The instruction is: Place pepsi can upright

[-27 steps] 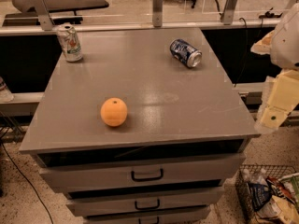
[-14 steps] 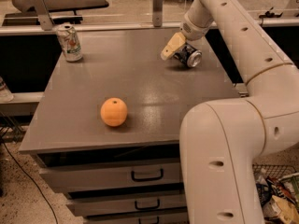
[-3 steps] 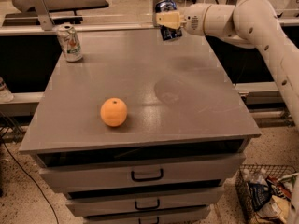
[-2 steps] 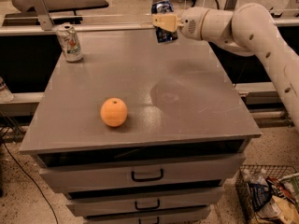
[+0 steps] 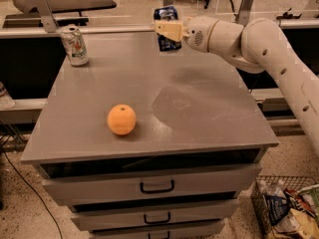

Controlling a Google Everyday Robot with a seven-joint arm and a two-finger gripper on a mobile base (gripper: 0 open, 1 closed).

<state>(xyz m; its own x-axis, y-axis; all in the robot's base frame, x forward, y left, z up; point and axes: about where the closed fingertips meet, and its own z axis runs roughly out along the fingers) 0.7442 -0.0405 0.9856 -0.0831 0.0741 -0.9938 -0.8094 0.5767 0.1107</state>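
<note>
The pepsi can [image 5: 167,28] is dark blue with white markings. It stands about upright in my gripper [image 5: 168,30] at the far middle of the grey cabinet top [image 5: 199,108], well above the surface, not touching it. My gripper is shut on the can, its cream fingers [image 5: 169,30] crossing the can's front. My white arm [image 5: 259,44] reaches in from the right.
An orange fruit [image 5: 121,119] sits near the front left of the top. A white-and-green can [image 5: 74,45] stands upright at the far left corner. Drawers with handles [image 5: 157,186] face front. A wire basket of rubbish [image 5: 286,208] stands on the floor at right.
My gripper lifted the can from lying on its side at the far right, turned it upright, and moved it left and slightly lower towards the far middle.
</note>
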